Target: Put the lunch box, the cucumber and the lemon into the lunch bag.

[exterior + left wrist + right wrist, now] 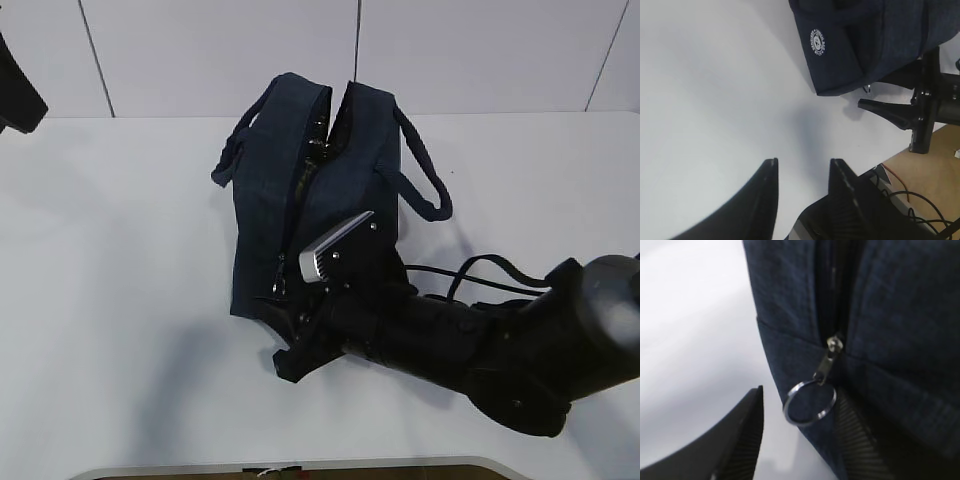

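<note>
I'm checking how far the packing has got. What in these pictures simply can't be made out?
- Lunch box, cucumber, lemon: in no view; whether they are inside the lunch bag cannot be told, its fabric hides the interior.
- Right gripper: exterior view shows its head and fingers; right wrist view crops the fingers at the bottom edge.
- Ring pull: blurred; contact with fingers unclear.
- Left gripper: cropped by bottom edge.

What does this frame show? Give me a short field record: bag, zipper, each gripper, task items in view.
bag: lunch bag on the white table, top gaping at the far end
zipper: ring pull hangs at the near end
right gripper: open, jaws astride the ring pull, not closed on it
left gripper: open, empty, over bare table
lunch box, cucumber, lemon: not visible in any view
</note>
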